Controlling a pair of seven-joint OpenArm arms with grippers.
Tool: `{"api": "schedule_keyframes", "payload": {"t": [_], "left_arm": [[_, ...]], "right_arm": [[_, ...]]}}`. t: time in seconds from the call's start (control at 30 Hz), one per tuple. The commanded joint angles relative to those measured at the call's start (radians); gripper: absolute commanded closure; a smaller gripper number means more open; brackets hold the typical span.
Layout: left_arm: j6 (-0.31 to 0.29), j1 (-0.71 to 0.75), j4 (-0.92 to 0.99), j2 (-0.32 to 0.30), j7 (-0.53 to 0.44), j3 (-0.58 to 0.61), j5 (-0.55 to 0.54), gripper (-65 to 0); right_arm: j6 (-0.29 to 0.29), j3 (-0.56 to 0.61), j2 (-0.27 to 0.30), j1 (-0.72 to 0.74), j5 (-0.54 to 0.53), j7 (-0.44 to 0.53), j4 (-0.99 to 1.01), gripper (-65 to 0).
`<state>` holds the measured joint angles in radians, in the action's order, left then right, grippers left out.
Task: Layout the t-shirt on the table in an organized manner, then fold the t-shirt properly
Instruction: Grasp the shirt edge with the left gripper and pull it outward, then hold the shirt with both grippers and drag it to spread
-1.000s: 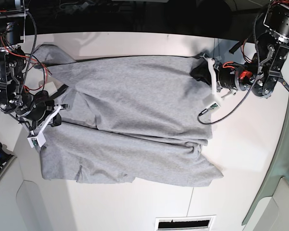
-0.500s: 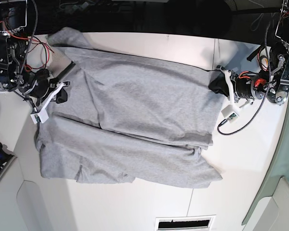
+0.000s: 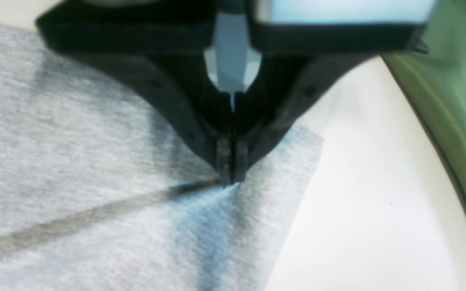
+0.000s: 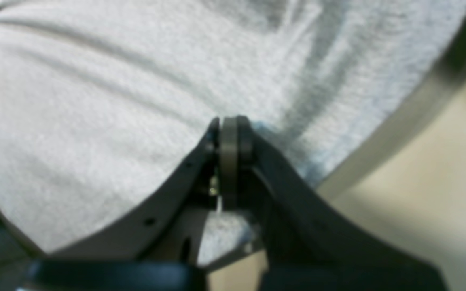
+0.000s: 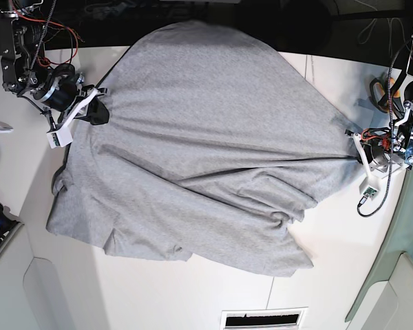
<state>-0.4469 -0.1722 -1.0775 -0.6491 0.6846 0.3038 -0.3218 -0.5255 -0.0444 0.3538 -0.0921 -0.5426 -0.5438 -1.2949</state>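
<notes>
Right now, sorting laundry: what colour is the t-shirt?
Light heather grey t-shirt; base view shows it best.

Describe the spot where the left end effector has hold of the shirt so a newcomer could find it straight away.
Start from the white table and the grey t-shirt spread across it. Follow the cloth to its pointed corner at the base view's right side, near the grey-green panel. There the left end effector is shut on the fabric, which pulls taut towards it, unlike the slack lower hem.
</notes>
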Motion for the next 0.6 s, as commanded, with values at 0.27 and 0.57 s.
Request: {"api": "schedule_keyframes", "payload": {"t": [0.27, 0.57], "left_arm": [[-0.002, 0.006, -0.172, -0.019, 0.105, 0.003, -0.136, 0.0], [-0.07, 0.057, -0.224, -0.016, 0.113, 0.003, -0.269, 0.0]], "right_arm": [[0.029, -0.09, -0.038, 0.169, 0.163, 0.115, -0.093, 0.0], [0.033, -0.09, -0.077, 0.515, 0.293, 0.208, 0.197, 0.0]]}}
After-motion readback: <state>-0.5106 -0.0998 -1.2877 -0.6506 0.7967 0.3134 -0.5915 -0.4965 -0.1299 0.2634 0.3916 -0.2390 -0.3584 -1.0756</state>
